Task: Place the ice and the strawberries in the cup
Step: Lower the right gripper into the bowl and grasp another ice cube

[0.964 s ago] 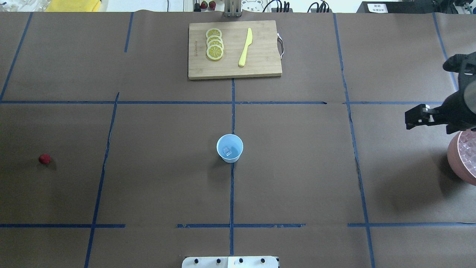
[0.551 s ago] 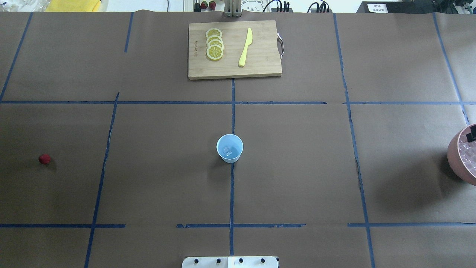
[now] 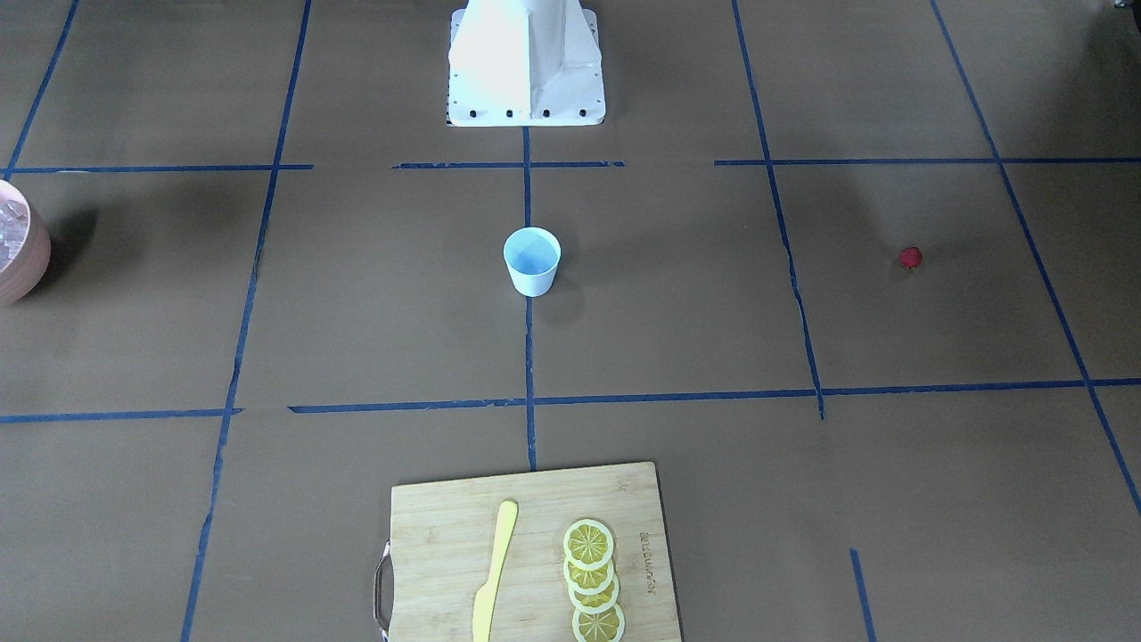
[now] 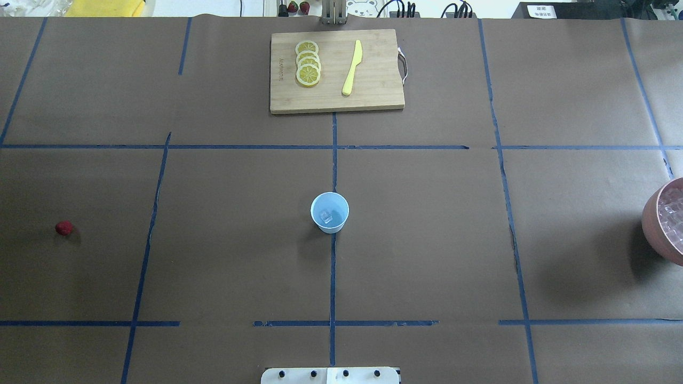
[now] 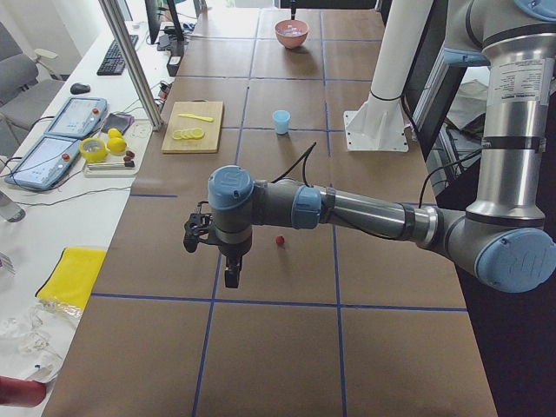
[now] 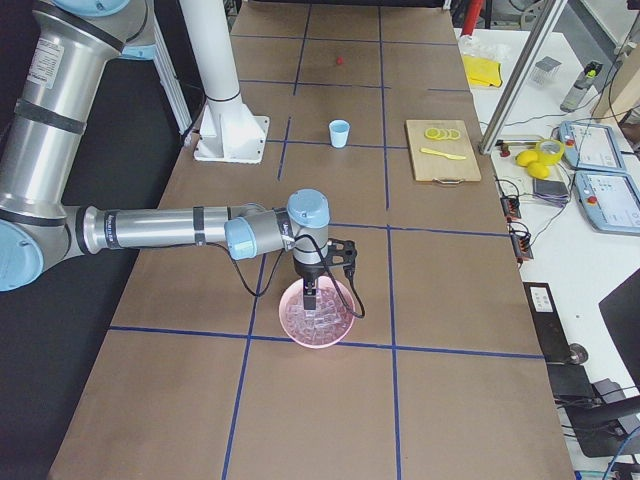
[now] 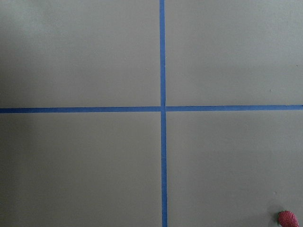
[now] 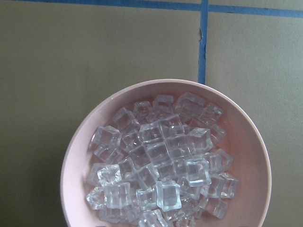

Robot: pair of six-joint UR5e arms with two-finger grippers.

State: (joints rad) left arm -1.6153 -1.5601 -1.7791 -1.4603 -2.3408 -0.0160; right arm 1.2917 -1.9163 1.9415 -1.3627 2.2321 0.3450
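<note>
The pale blue cup (image 4: 330, 212) stands at the table's middle with one clear ice cube (image 4: 326, 216) inside it. Many more ice cubes (image 8: 161, 165) fill a pink bowl (image 4: 653, 224) at the table's right edge. A tiny red strawberry (image 4: 64, 228) lies alone on the paper far to the left. In the exterior right view my right gripper (image 6: 310, 303) points down just over the bowl; I cannot tell whether it is open or shut. My left gripper (image 5: 231, 278) hangs a little beyond the strawberry (image 5: 279, 240) on the table's outer end, its state unclear too.
A wooden cutting board (image 4: 379, 90) at the far middle carries lemon slices (image 4: 308, 64) and a yellow knife (image 4: 352, 68). The robot's white base (image 3: 526, 62) stands at the near edge. Blue tape lines cross the brown paper.
My right arm has left the overhead view past the right edge, toward the pink bowl. Cup, ice cube and strawberry have not moved.
</note>
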